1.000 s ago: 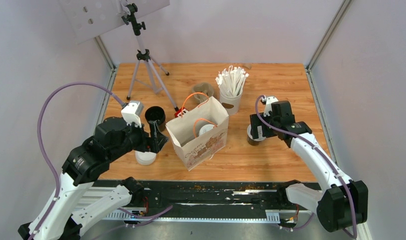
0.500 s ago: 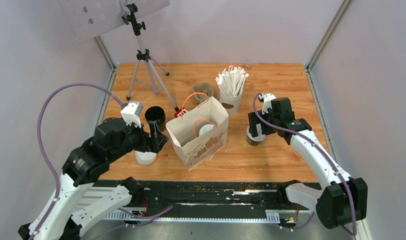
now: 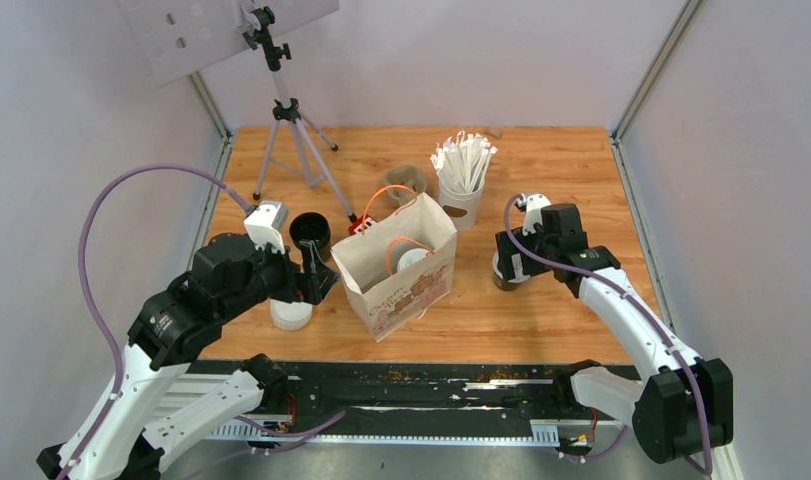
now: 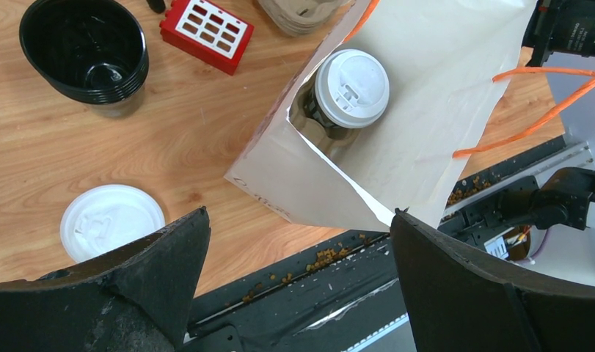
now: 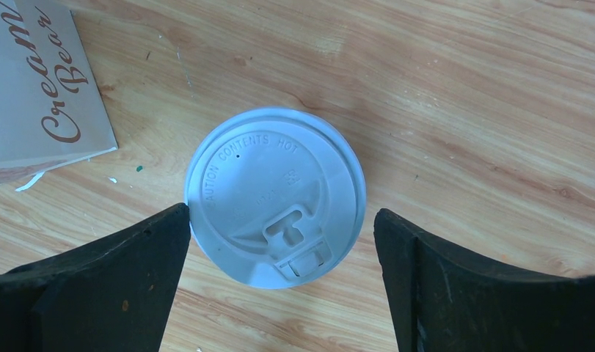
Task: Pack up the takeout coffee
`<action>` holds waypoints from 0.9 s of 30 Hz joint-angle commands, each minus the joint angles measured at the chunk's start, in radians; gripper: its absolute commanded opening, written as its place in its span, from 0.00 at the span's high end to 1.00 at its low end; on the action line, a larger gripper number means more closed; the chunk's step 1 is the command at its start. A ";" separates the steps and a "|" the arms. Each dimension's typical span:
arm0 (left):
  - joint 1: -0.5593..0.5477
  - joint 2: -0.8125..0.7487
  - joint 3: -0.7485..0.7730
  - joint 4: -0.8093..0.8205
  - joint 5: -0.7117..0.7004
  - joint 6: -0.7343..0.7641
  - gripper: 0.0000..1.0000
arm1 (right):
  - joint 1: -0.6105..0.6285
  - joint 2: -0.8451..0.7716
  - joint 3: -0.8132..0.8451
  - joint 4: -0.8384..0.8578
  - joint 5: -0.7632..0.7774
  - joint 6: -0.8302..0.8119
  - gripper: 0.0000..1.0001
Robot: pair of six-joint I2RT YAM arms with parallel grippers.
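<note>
One lidded coffee cup (image 5: 276, 196) stands upright right of the middle of the counter (image 3: 561, 160). It sits directly beneath the right claw (image 5: 281, 214), whose fingers are spread wide to either side of the lid and grip nothing. The right arm is clearly the nearer one, so the move looks like a straight drop and squeeze. The other cup (image 4: 351, 88) already sits in the paper bag (image 4: 426, 110) at mid-counter. The left claw (image 4: 298, 217) hangs wide open and empty beside the bag.

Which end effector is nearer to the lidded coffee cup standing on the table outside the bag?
Right. The right end effector hangs open directly over the coffee cup; the left end effector is across the paper bag, above its corner.
</note>
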 commanded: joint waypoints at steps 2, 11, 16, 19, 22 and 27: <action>0.000 -0.011 -0.013 0.035 0.014 -0.002 0.01 | -0.003 -0.013 -0.007 0.064 -0.006 -0.015 0.05; 0.000 -0.017 -0.021 0.017 -0.016 -0.042 0.00 | -0.003 0.013 0.002 0.055 -0.005 -0.024 0.11; 0.000 0.029 0.007 -0.028 -0.057 -0.110 0.00 | -0.003 0.012 -0.008 0.058 0.003 -0.022 0.11; 0.000 0.048 0.034 -0.060 -0.085 -0.133 0.00 | -0.003 0.014 -0.006 0.054 0.001 -0.018 0.13; 0.000 0.028 0.034 -0.031 -0.082 -0.157 0.00 | -0.003 0.019 0.002 0.043 0.003 -0.024 0.09; 0.000 -0.057 -0.038 0.074 -0.079 -0.276 0.01 | -0.004 0.021 0.011 0.031 0.002 -0.027 0.08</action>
